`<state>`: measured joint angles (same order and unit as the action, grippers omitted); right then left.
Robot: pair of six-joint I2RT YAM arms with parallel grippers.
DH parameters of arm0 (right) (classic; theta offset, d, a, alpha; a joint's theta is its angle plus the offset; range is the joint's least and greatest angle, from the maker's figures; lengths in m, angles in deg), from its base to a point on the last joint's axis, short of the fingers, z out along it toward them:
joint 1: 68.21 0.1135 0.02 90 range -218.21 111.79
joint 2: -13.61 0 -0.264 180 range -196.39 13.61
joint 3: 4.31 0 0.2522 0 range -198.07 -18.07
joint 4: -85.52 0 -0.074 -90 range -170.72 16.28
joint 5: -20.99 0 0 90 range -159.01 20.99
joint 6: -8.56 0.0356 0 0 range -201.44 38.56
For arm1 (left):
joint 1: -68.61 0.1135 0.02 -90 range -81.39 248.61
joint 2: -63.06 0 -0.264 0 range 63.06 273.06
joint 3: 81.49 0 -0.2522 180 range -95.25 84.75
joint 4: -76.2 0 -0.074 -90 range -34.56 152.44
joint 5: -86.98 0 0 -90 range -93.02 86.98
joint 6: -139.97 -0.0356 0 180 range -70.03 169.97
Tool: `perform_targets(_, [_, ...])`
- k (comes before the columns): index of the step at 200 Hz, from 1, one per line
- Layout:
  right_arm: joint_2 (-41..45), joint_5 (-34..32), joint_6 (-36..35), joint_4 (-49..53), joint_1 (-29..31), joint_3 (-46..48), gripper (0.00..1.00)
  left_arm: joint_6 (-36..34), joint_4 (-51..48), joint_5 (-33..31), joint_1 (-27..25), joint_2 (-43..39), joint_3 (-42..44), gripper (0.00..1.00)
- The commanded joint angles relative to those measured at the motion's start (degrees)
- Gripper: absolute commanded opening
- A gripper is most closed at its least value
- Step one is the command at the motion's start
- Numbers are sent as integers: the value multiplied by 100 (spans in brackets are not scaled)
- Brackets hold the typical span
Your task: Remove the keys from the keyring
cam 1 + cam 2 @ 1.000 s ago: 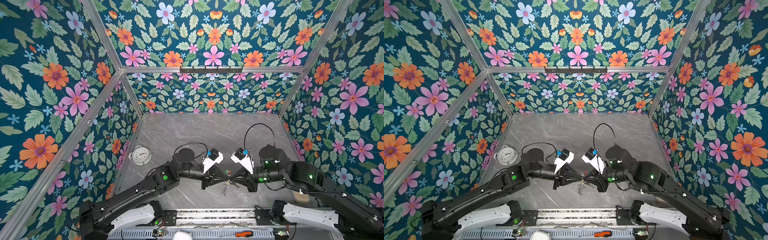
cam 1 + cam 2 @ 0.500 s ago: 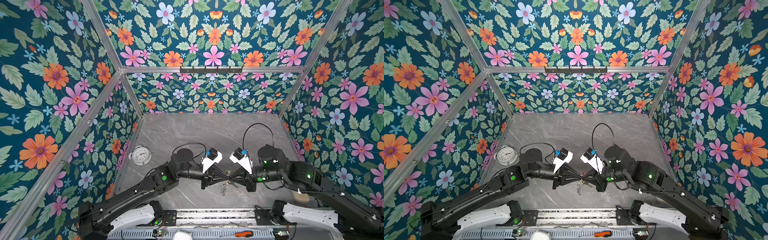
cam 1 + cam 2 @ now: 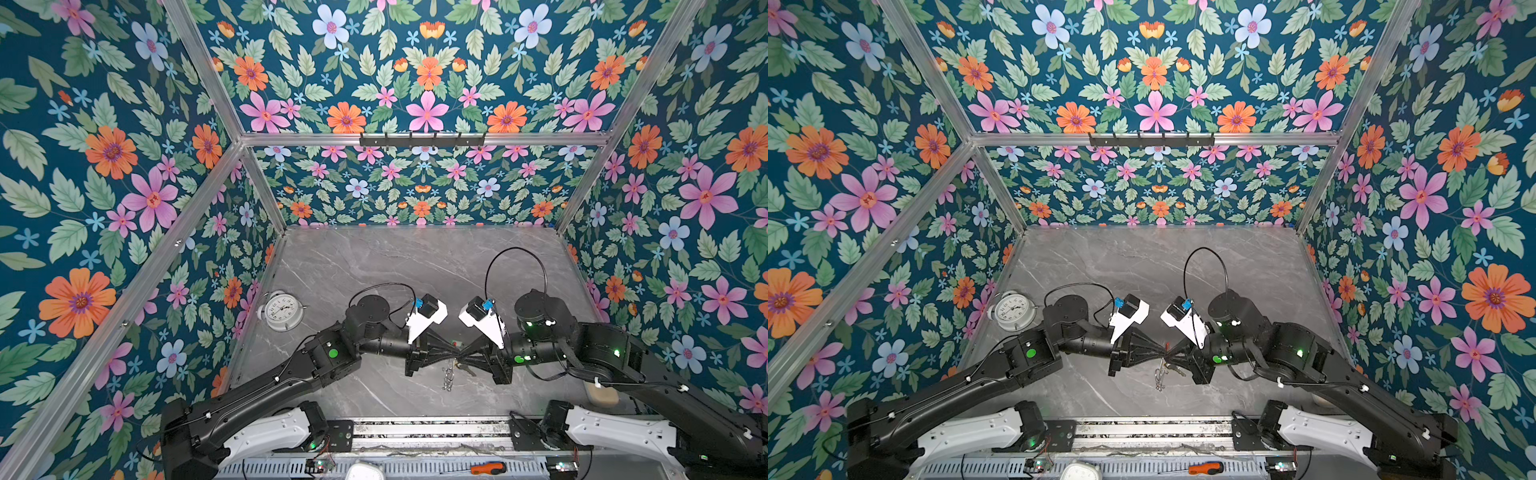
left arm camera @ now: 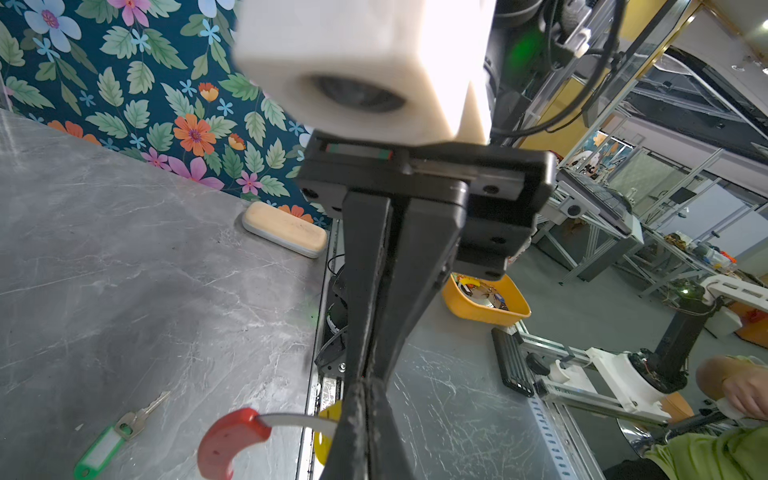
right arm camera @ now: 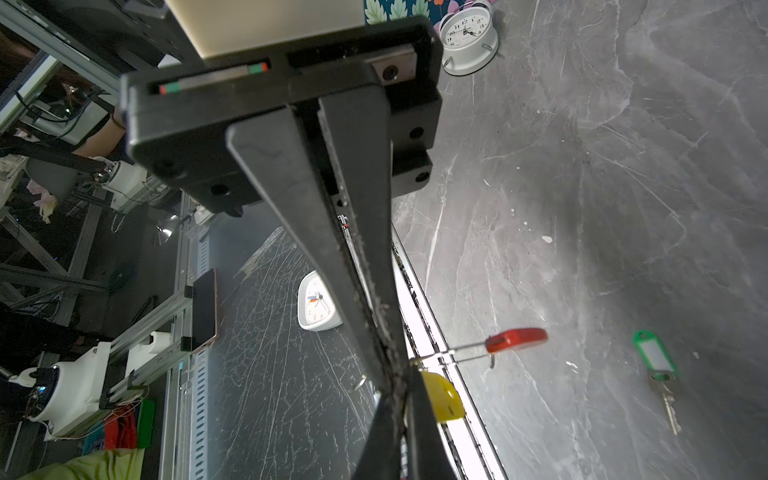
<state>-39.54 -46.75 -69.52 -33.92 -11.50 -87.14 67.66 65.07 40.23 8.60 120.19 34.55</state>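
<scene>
Freeing the yellow key (image 5: 440, 395): left gripper (image 4: 365, 388) and right gripper (image 5: 398, 390) pinch shut, tip to tip, on the lifted keyring (image 4: 226, 440); next, I judge, the key must slide off its ring.

Far tabletop (image 3: 415, 266) lies open; alarm clock (image 3: 281, 311) stands left, green-tagged key (image 5: 656, 357) lies loose.

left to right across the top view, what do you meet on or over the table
alarm clock → left gripper → right gripper → beige case; keyring hangs where the jaws meet, so left out
</scene>
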Motion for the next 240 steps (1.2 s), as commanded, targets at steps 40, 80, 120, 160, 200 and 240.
perform_targets(40, [687, -222, 168, -1168, 5, 519, 28, 109, 1117, -359, -7, -376, 330, 0])
perform_targets(80, [1537, -247, 381, -2525, 3, 1333, 43, 221, 1851, -654, -12, -788, 789, 0])
perform_targets(120, [1839, -78, 464, -3551, 6, 1988, 47, 421, 2372, -619, -13, -956, 1071, 0])
perform_targets(160, [1631, 208, 347, -3869, 3, 2137, 49, 557, 2554, -475, -11, -932, 1125, 0])
perform_targets(200, [1473, 345, 168, -3856, 7, 2140, 50, 647, 2722, -386, -11, -927, 1200, 0])
perform_targets(240, [1438, 572, 119, -3746, 6, 2140, 39, 683, 2828, -437, -11, -961, 1235, 0])
